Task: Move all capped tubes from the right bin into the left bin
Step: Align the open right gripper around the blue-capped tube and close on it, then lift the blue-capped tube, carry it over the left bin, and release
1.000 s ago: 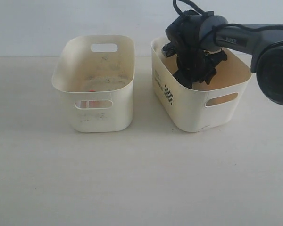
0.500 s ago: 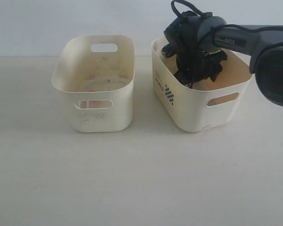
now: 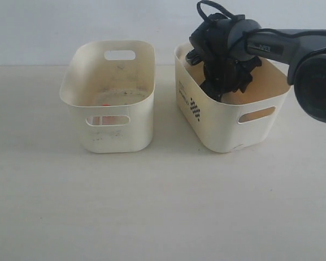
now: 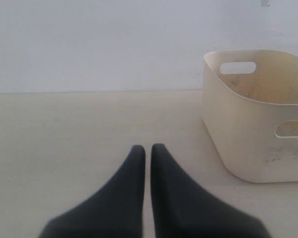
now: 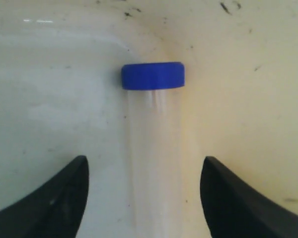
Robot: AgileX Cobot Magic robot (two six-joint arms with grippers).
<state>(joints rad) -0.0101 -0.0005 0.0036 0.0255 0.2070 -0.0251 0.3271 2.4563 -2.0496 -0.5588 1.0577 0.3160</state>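
A clear capped tube (image 5: 151,129) with a blue cap (image 5: 153,75) lies on the yellowish floor of the right bin (image 5: 248,74). My right gripper (image 5: 145,161) is open, one finger on each side of the tube and neither touching it. In the exterior view the right gripper (image 3: 223,87) reaches down inside the right bin (image 3: 223,130), its fingertips hidden by the wall. The left bin (image 3: 114,136) stands to the left, and something orange-red (image 3: 105,119) shows through its front slot. My left gripper (image 4: 148,146) is shut and empty over the table, beside the left bin (image 4: 248,144).
The two bins stand side by side with a narrow gap between them on a pale table (image 3: 152,206). The right arm (image 3: 293,46) comes in from the right edge above the right bin. A pale wall stands behind.
The right gripper has shifted slightly sideways inside the right bin. Both bins stay where they were.
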